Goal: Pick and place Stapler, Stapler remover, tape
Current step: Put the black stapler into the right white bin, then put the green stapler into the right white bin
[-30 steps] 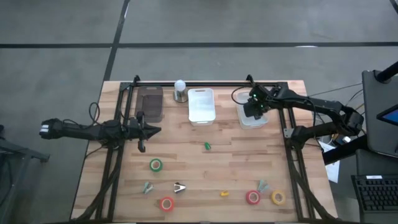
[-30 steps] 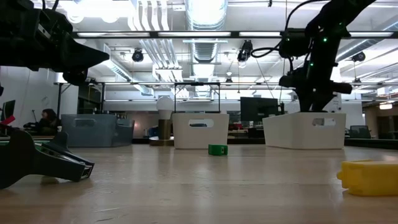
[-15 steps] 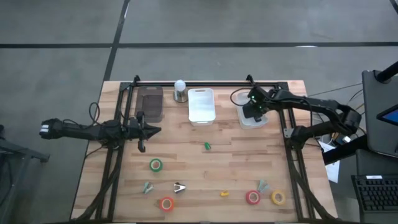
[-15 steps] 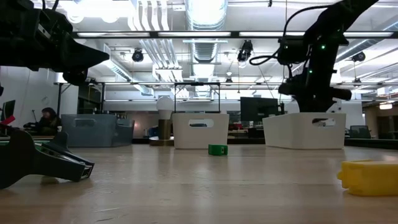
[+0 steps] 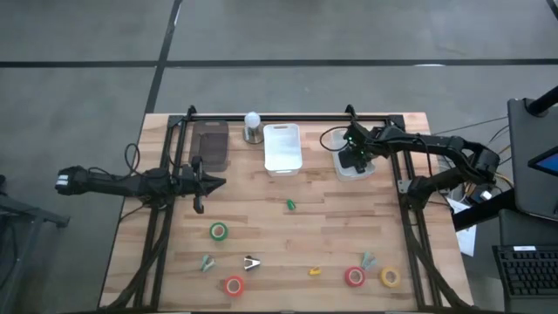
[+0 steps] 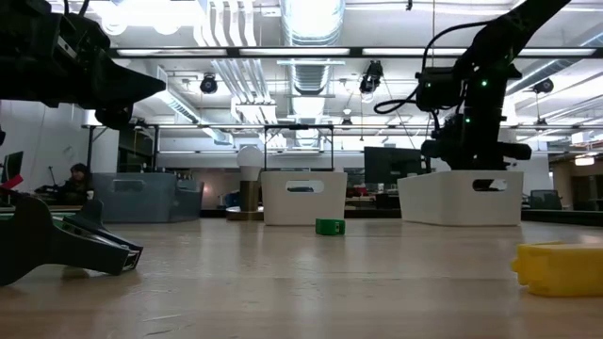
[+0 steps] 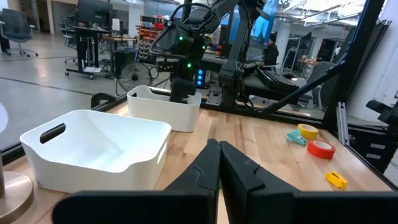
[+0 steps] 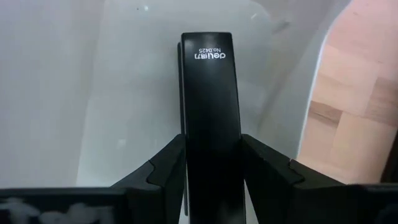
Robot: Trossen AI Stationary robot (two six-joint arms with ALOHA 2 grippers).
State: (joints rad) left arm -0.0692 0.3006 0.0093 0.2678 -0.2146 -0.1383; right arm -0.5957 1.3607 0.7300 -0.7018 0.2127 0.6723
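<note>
Right gripper [image 8: 211,168] pinches the black stapler [image 8: 210,112] between its fingers, low inside the right-hand white bin [image 5: 356,166]. Left gripper [image 7: 219,163], pressed together, waits over the table's left side.

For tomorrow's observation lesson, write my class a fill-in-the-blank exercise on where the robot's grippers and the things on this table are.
1. The right gripper holds a black ____ over the right-hand white bin.
2. The left gripper is ____.
3. The tape roll nearest the table's right edge is ____.
4. The middle white bin sits between a dark bin and the ____ bin.

Missing words: stapler; shut; yellow; right-hand white
</note>
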